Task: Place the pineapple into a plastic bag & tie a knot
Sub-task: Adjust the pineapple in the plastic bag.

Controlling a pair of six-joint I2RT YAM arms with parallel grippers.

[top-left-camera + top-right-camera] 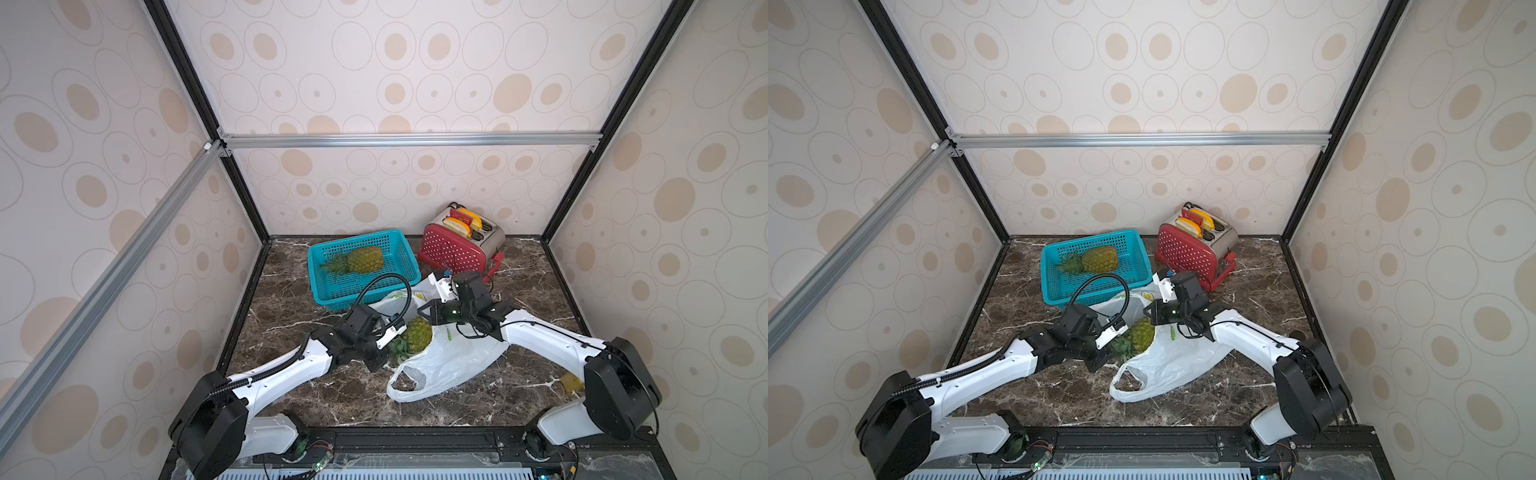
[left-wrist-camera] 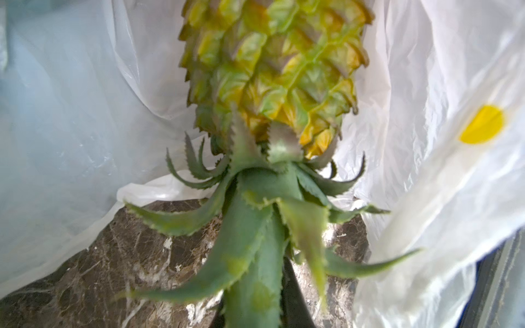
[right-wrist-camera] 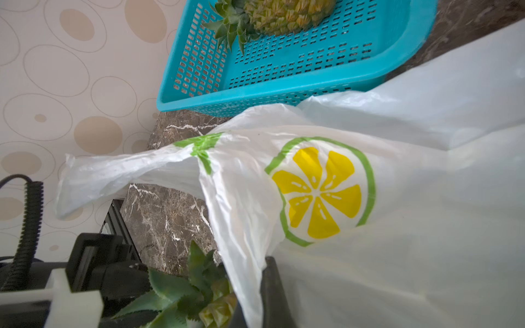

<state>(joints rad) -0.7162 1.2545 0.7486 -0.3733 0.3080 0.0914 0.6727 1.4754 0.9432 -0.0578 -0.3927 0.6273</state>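
Note:
A pineapple point(image 1: 417, 334) point(image 1: 1142, 334) lies at the mouth of the white plastic bag point(image 1: 453, 361) point(image 1: 1171, 365), which is printed with lemon slices. In the left wrist view the pineapple's body point(image 2: 272, 71) sits between the bag's walls point(image 2: 426, 85) and its crown sticks out over the marble. My left gripper point(image 1: 392, 348) point(image 2: 255, 318) is shut on the crown leaves. My right gripper point(image 1: 422, 309) point(image 3: 252, 306) is shut on the bag's upper rim point(image 3: 244, 255) and holds it lifted. One bag handle loop point(image 1: 409, 382) lies loose on the table. No knot is in view.
A teal mesh basket point(image 1: 332, 297) with a second pineapple point(image 1: 365, 259) stands just behind the bag. A red toaster point(image 1: 453, 249) with bread slices stands at the back right. A small yellow thing point(image 1: 571, 382) lies by the right arm's base. Walls enclose the marble table.

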